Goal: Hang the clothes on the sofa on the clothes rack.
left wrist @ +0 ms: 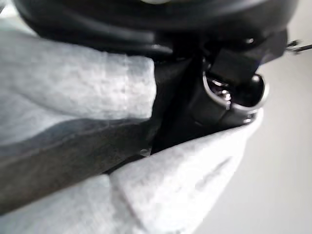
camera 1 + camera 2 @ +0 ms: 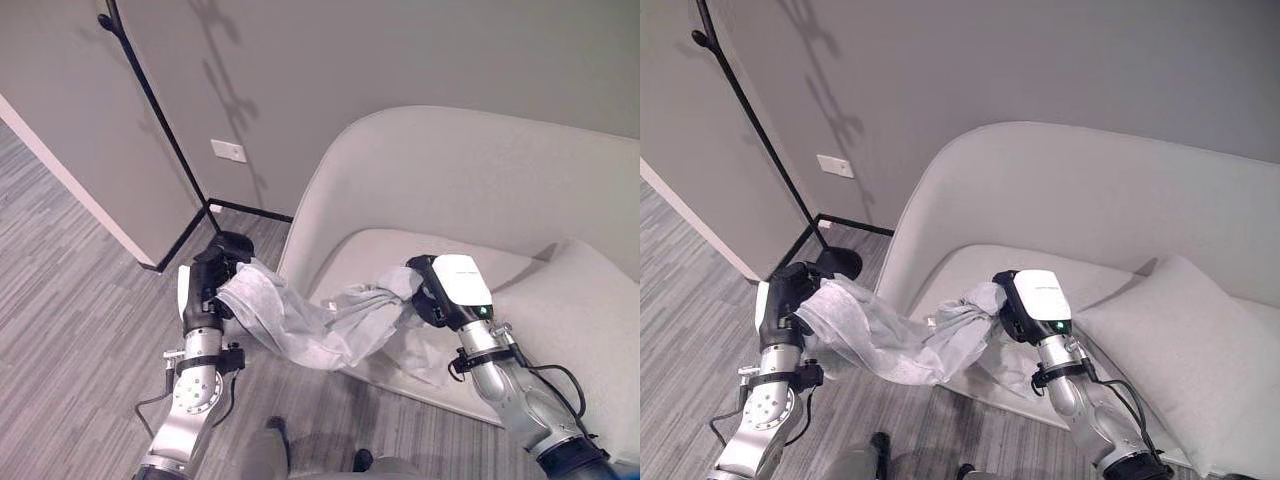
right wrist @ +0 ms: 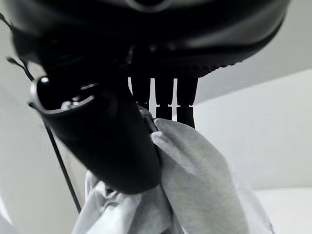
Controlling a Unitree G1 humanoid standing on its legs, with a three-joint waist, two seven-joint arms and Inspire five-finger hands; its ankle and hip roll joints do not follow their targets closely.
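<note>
Stretching between both hands, the grey cloth [image 2: 320, 325] sags off the sofa [image 2: 470, 190] edge over the floor. Left hand [image 2: 215, 265] and right hand [image 2: 440, 290] each clutch an end, fingertips buried in folds. Cut off at the top, the rack [image 2: 155, 110] pole stands behind.

**Pale garment hanging stretched off the sofa's edge**

A light grey garment [image 2: 320, 325] is sagging in a crumpled band between two held ends — one bunched over the sofa [image 2: 480, 190] seat, the other out past its side, above the carpet. The black clothes rack [image 2: 160, 120] is standing bare against the wall, its pole leaning across the view — nothing hanging on it.
</note>
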